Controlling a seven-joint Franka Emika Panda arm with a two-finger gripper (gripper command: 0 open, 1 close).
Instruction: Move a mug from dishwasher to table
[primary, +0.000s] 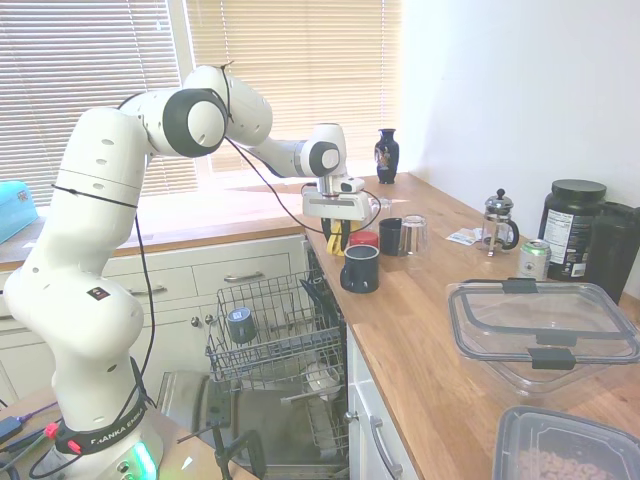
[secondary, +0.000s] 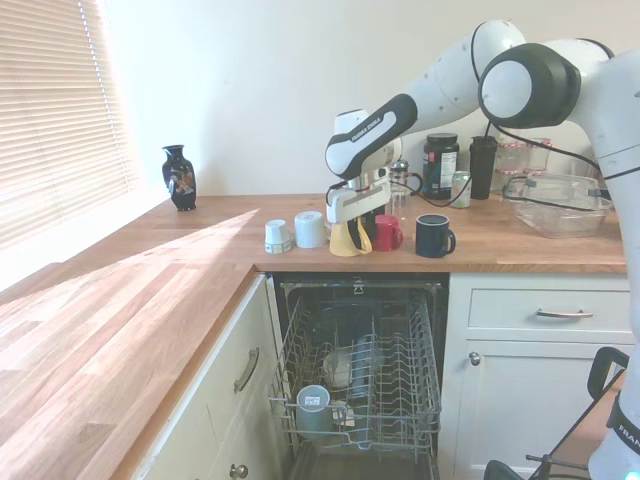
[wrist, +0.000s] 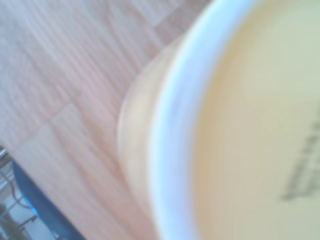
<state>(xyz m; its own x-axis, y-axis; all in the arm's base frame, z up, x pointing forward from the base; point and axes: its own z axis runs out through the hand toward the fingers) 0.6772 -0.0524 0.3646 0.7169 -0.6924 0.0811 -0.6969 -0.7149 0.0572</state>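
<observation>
Mug (secondary: 344, 238) sits on desk (secondary: 200, 260), out of dishwasher (secondary: 360, 385), beside red mug (secondary: 387, 232). We see fingers (secondary: 352, 232) right at yellow mug, a bit spread, not pinching it. We think job almost done. Left to do: lift arm away.

We see the yellow mug (secondary: 345, 240) standing on the wooden table (secondary: 150, 290), near its front edge, above the open dishwasher (secondary: 360, 380). The gripper (secondary: 357, 222) is right over the mug, and its dark fingers (secondary: 366, 226) reach down at the mug's rim; we cannot tell if they grip it. Just beside the mug stands a red mug (secondary: 386, 232), then a navy mug (secondary: 433, 236). On the other side are two pale cups (secondary: 296, 233). A dark vase (secondary: 179, 177) stands well apart. One grey cup (secondary: 312, 408) lies in the rack.
</observation>
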